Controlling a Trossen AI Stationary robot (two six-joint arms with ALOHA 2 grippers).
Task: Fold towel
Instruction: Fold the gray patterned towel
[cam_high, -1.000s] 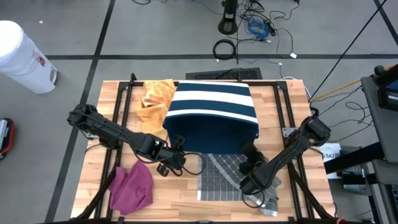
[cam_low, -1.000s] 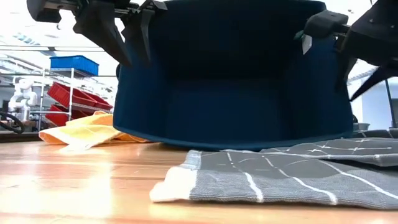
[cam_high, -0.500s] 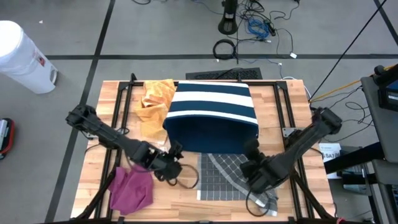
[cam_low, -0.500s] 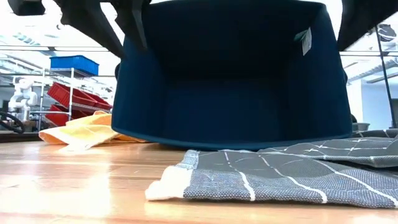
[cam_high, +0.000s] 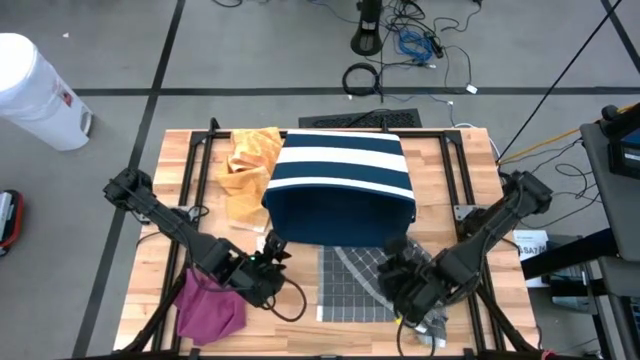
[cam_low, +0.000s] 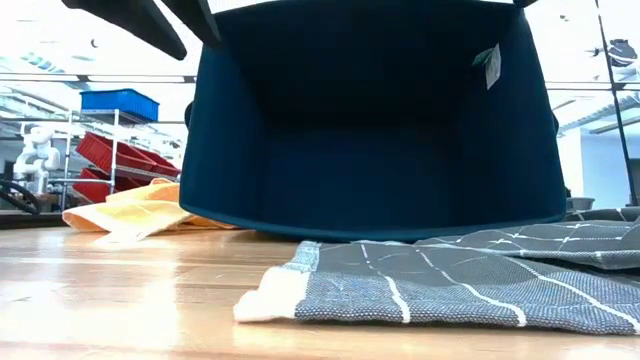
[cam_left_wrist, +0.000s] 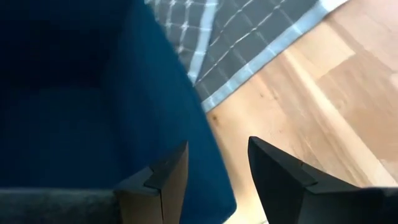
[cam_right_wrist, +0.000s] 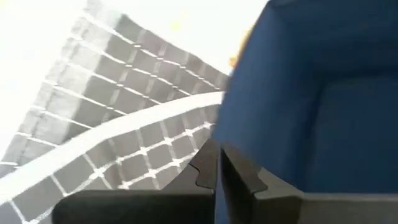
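Note:
A grey checked towel (cam_high: 350, 285) with white bands lies on the wooden table just near of a navy-and-white striped bin (cam_high: 340, 185), which rests on its side with its mouth toward the near edge. The towel's right part is doubled over (cam_low: 560, 240). My right gripper (cam_high: 400, 285) hangs above the towel's right half, slanting down, shut on nothing. My left gripper (cam_high: 268, 262) hovers open at the bin's near-left corner (cam_left_wrist: 186, 143), touching nothing. My right gripper has its shut fingers (cam_right_wrist: 208, 165) in the air well above the towel. The fingers slant down from the near right. Most of the towel lies on the table.
A magenta cloth (cam_high: 210, 305) lies at the near left under my left arm. An orange cloth (cam_high: 245, 160) lies at the far left beside the bin. Black frame rails (cam_high: 190, 170) run along the table's sides. Bare wood (cam_low: 120, 300) lies left of the towel.
My right gripper has risen out of the low view and tipped from steeply down to a shallower slant. My left gripper has gone toward the near-left of the table and up, nearing the low view's top edge. The towel's near-left corner has slid slightly to the left.

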